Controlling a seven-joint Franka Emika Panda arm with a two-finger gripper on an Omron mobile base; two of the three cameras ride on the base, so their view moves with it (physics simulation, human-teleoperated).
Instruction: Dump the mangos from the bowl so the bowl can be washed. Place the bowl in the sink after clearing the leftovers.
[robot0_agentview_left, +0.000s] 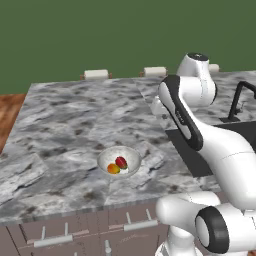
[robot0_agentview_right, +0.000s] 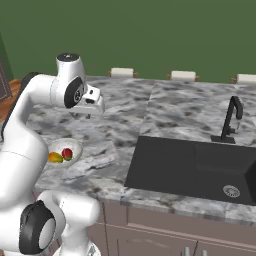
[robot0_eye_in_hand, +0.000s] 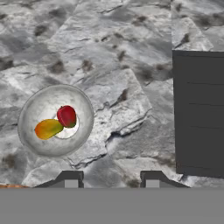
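Right now the bowl (robot0_eye_in_hand: 55, 120) sits on the marble counter (robot0_agentview_left: 70, 120) near its front edge, with both mangos (robot0_eye_in_hand: 57, 123) touching each other inside it: the orange-yellow one beside the dark red one. The sink (robot0_agentview_right: 192, 167) lies well apart from the bowl, to the robot's right. The gripper (robot0_eye_in_hand: 111, 179) hovers high above the counter, between bowl and sink, holding nothing; its two fingertips (robot0_eye_in_hand: 71, 180) stand well apart, so the pincer is wide.

My judgement is that the main risk lies in the grasp. The bowl is shallow with a wide rim, so a pinch on the rim could slip or tip it early, and the round fruit would roll across the counter, perhaps over the front edge. Carrying the bowl to the sink before emptying it would drop the mangos into the basin.

From the left base camera the arm covers much of the sink, and the faucet (robot0_agentview_right: 230, 120) is partly cut off there.
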